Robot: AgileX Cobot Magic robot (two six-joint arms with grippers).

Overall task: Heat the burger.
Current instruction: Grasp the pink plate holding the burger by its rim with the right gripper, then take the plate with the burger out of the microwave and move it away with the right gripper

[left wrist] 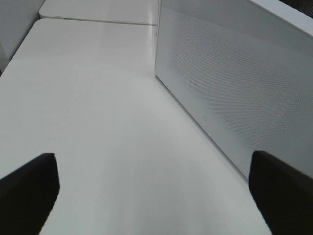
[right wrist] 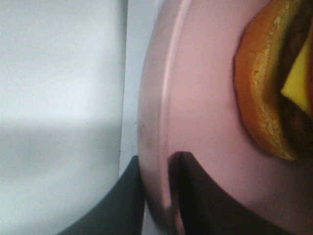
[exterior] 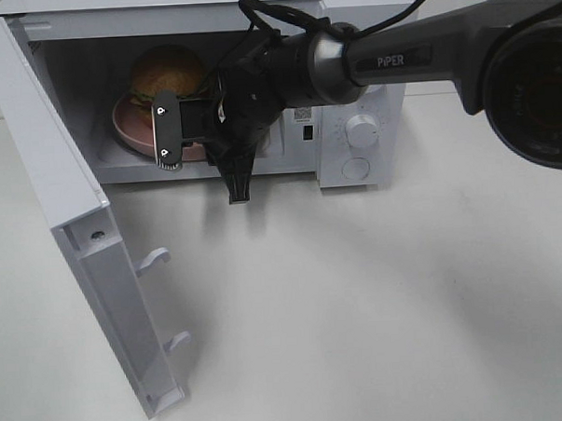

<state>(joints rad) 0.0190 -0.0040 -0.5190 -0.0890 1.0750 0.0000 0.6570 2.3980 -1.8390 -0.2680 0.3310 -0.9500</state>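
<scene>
A: Burger [exterior: 168,71] — where in the high view?
B: Inside the white microwave [exterior: 352,123], on a round pink plate [exterior: 128,124], left part of the cavity. Door [exterior: 67,229] swung wide open toward the camera, on the left.
A: Arms?
B: Right arm reaches in from the right across the microwave front. Right claw [exterior: 180,131] sits at the plate's front edge, just below the burger. Arm body hides the tips, so the grip is hard to read here. Left claw not seen in this view.
A: Left wrist view?
B: Left claw [left wrist: 154,188] with both dark fingers [left wrist: 27,191] far apart, nothing between them. Below it the bare white surface [left wrist: 98,107]. A perforated white panel [left wrist: 230,83] stands beside, probably the microwave's side.
A: Right wrist view?
B: Close-up. Two dark fingers [right wrist: 195,196] pinched on the plate [right wrist: 195,98] rim, one each side of the edge, so the right claw [right wrist: 157,188] is clamped on the plate. Burger [right wrist: 274,83] rests on that plate, apart from the fingers; bun, patty and yellow cheese visible.
A: Touching the burger?
B: No, rim only.
</scene>
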